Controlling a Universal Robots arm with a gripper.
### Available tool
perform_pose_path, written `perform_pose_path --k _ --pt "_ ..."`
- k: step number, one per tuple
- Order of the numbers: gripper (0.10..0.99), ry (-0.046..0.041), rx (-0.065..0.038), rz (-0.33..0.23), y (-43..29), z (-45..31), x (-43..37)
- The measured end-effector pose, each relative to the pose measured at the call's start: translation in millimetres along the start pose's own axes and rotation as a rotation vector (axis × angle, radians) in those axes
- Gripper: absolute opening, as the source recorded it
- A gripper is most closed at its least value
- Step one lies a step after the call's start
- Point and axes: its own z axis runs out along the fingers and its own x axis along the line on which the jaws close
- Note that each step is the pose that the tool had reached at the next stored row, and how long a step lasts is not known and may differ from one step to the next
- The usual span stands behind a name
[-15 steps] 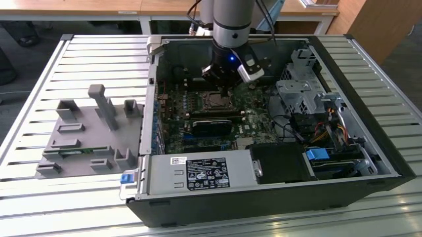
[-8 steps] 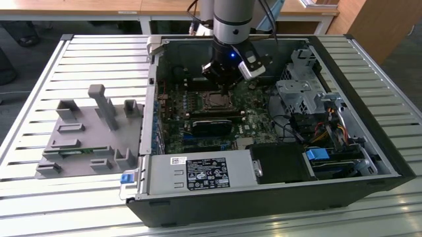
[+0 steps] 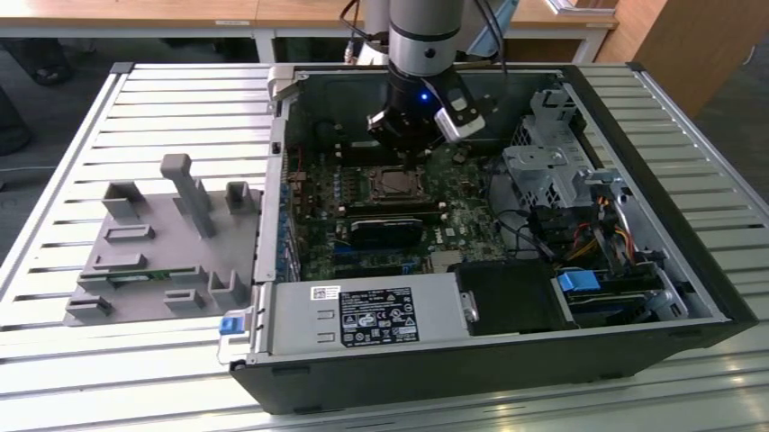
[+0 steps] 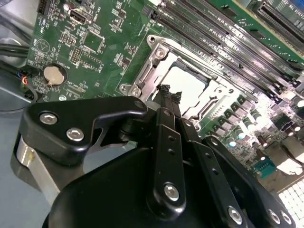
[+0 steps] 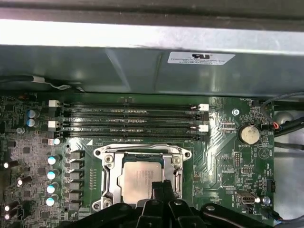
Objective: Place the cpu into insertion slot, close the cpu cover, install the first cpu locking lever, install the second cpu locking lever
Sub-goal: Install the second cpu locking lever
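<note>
Here, one cpu [image 5: 140,179], one gripper [image 5: 161,186] above.

cpu [image 5: 141,180]: dull grey metal | cpu cover [image 5: 110,172]: shiny silver metal | gripper [image 4: 170,95]: matt black | circuit board [image 5: 223,166]: glossy green

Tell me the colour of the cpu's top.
Dull silver-grey; the cpu shows best in the first wrist view.

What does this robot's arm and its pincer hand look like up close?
The arm is a round silver-grey tube with a black band, ending in a black wrist with a small blue light. Dark cables run behind it. The gripper is matt black, built of flat jointed links held by shiny silver screws, tapering to two slim black fingers.
</note>
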Motion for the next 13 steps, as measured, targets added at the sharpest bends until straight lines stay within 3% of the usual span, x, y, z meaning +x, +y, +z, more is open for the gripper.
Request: perform_pose_path --k 13 --pt "0.106 0.0026 -0.002 0.000 -26.3 -1.0 0.0"
